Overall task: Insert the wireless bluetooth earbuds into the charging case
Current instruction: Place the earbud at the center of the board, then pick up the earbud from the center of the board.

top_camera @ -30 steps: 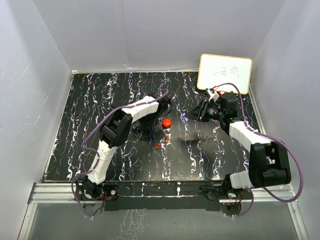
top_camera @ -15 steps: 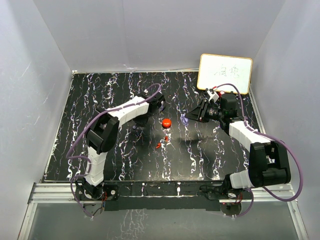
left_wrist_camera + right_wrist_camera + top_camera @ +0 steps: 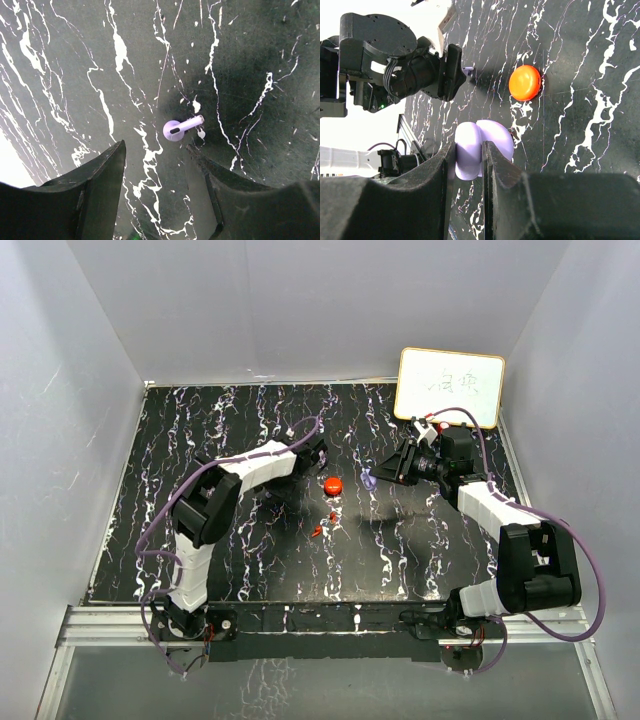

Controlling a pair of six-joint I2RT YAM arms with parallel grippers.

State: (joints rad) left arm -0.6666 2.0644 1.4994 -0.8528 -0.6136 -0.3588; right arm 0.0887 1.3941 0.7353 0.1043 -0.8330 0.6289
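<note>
Small lavender plastic earbud (image 3: 182, 128) is seen on the black marbled table (image 3: 75, 60), at 1 o'clock of the half-spread, empty left gripper (image 3: 156, 150). Lavender plastic charging case (image 3: 495, 137) is pinched by the right gripper (image 3: 468, 152).

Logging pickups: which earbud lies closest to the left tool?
The small lavender plastic earbud, alone just ahead of the open left tool; the tiny red plastic earbuds lie farther off.

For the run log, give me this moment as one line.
left gripper: open, lavender earbud ahead | right gripper: shut on purple case | red case: on table
</note>
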